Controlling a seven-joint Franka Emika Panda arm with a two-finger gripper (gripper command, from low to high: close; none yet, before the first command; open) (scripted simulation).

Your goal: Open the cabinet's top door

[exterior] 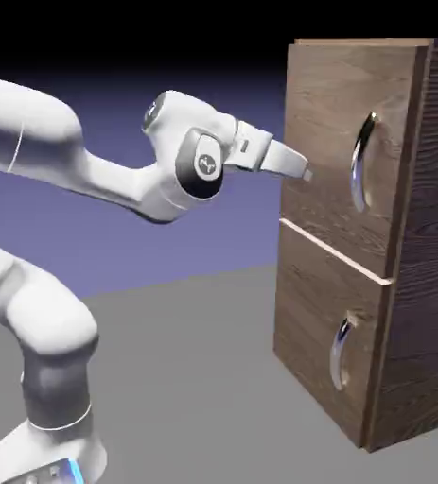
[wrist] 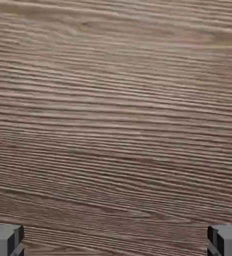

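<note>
Two fingers of my claw [exterior: 306,174] stood wide apart, empty, against the top door [exterior: 341,142]; its upright handle [exterior: 362,161] lay off toward the exterior view's right, not between them.

A plain grey table [exterior: 184,359] lies before a blue-violet backdrop [exterior: 118,104] darkening upward.

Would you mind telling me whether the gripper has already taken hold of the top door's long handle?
No. In the exterior view the gripper is at the top door's left edge, apart from the long handle, its fingers open and empty.
</note>
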